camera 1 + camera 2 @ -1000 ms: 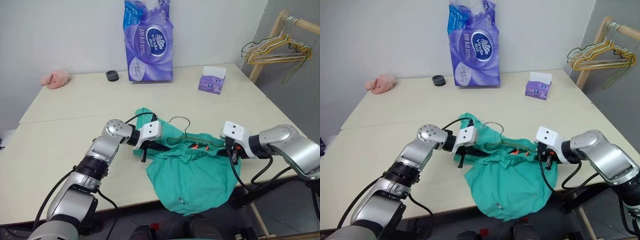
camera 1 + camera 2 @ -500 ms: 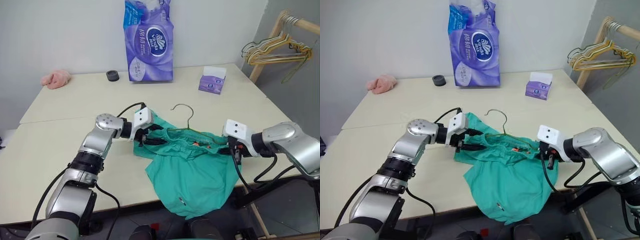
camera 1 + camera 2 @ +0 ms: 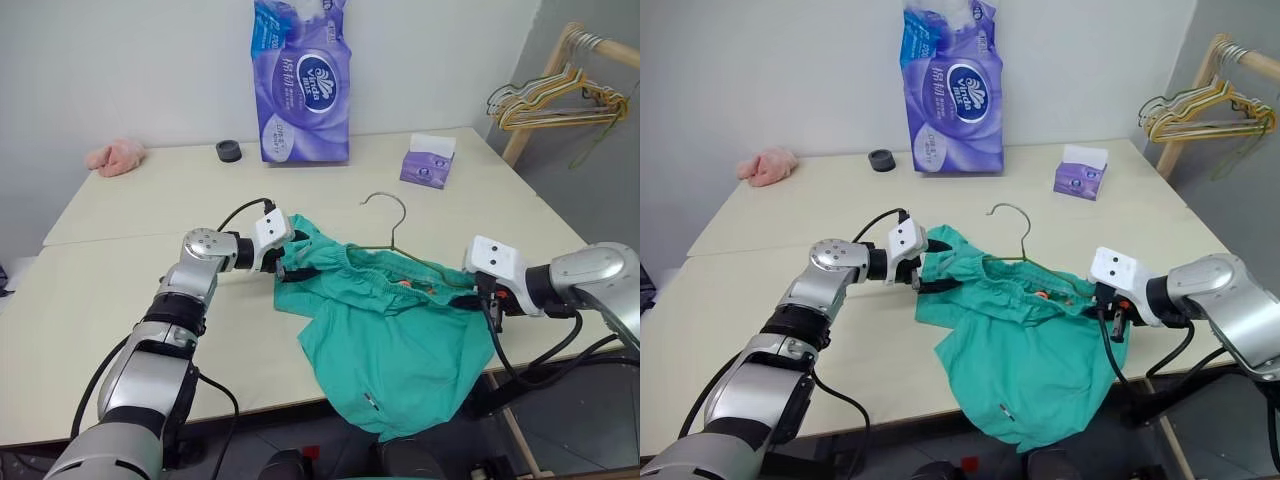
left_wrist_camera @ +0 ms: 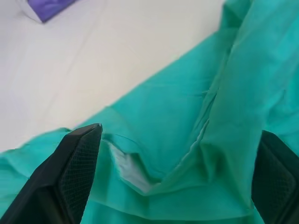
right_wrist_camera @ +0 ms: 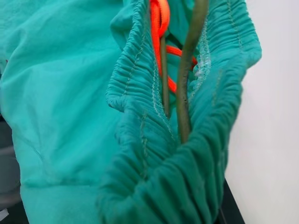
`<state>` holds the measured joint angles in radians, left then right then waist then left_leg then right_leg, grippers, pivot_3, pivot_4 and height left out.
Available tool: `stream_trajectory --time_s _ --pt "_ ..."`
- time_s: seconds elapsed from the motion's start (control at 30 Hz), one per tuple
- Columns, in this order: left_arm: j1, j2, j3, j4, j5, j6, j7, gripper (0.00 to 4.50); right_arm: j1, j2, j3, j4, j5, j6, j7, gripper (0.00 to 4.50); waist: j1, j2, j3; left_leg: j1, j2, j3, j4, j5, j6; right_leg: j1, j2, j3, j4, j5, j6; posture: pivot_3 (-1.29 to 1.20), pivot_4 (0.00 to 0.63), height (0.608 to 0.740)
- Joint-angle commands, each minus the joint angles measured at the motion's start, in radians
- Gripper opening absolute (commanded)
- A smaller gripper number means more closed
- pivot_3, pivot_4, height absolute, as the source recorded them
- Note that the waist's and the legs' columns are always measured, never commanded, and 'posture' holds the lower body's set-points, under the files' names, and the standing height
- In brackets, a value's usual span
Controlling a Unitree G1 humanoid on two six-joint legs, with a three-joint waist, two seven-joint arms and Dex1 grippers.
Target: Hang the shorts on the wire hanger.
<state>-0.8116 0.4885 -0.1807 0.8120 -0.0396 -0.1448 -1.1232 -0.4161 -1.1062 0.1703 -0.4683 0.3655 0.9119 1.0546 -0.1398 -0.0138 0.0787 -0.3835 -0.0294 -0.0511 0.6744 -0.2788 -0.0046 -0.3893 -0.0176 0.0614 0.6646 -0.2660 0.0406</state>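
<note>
On the table's near half, the left claw [image 3: 292, 262] stands spread at the left end of the teal shorts [image 3: 395, 340], which spill over the near edge with the wire hanger [image 3: 392, 240] threaded through the waistband, the right claw [image 3: 487, 300] pinching both.

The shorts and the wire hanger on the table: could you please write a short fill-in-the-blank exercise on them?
1. The wire hanger runs inside the ____ of the shorts.
2. The left gripper has its fingers ____ over the shorts.
3. The drawstring at the waistband is ____.
4. The right gripper is ____ on the shorts.

Missing words: waistband; open; orange; shut
</note>
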Motion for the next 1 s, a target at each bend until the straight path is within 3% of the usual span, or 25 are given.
stream_trajectory --time_s 0.03,0.27,0.43,0.57,0.7,0.9,1.0 --pt "-0.032 -0.003 0.023 0.03 0.01 -0.048 0.021 4.47 0.015 -0.036 -0.09 -0.047 0.042 0.018 0.014 0.0 -0.003 0.0 0.0 0.0 0.0 0.0 0.0 0.0 0.0 0.0 0.0 0.0 0.0 0.0 0.0 -0.23 0.047 0.74" --pt "-0.053 -0.014 0.026 0.101 0.032 -0.096 0.062 4.47 0.063 -0.068 -0.165 -0.075 0.088 0.057 0.006 0.0 -0.004 0.0 0.0 0.0 0.0 0.0 0.0 0.0 0.0 0.0 0.0 0.0 0.0 0.0 0.0 -0.24 0.052 0.74" --pt "-0.062 -0.026 0.086 0.061 -0.062 0.016 -0.019 4.47 0.113 -0.063 -0.23 -0.089 0.129 0.099 -0.024 0.0 -0.005 0.0 0.0 0.0 0.0 0.0 0.001 0.0 0.0 0.0 0.0 0.0 0.0 0.0 0.0 -0.25 0.056 0.74" --pt "-0.066 0.02 0.13 -0.003 -0.116 0.126 -0.09 4.47 0.175 -0.031 -0.343 -0.103 0.197 0.189 -0.063 0.0 -0.008 0.0 0.0 -0.001 0.0 0.0 0.001 0.0 0.0 0.0 0.0 -0.001 0.0 0.0 0.0 -0.27 0.063 0.74" --pt "-0.124 0.052 0.19 -0.009 -0.138 0.148 -0.032 4.47 0.249 0.025 -0.502 -0.111 0.261 0.319 -0.12 0.0 -0.009 -0.003 0.002 -0.001 0.0 -0.001 0.001 0.0 0.0 0.0 0.0 -0.001 0.0 0.0 0.0 -0.28 0.078 0.74" --pt "-0.018 -0.039 0.115 -0.434 -0.245 0.411 -0.086 4.47 0.181 0.207 -0.751 -0.126 0.338 0.656 -0.275 0.0 -0.006 -0.001 0.002 -0.001 -0.001 -0.001 0.002 -0.001 0.001 0.001 -0.001 0.0 0.0 0.0 0.001 -0.31 0.102 0.74" --pt "0.016 -0.108 0.054 -0.638 -0.303 0.567 -0.057 4.47 0.178 0.285 -0.869 -0.123 0.381 0.702 -0.405 0.0 -0.011 -0.001 0.006 -0.001 -0.002 -0.001 0.002 -0.001 0.001 0.001 -0.001 0.0 0.0 0.0 0.001 -0.35 0.124 0.74"
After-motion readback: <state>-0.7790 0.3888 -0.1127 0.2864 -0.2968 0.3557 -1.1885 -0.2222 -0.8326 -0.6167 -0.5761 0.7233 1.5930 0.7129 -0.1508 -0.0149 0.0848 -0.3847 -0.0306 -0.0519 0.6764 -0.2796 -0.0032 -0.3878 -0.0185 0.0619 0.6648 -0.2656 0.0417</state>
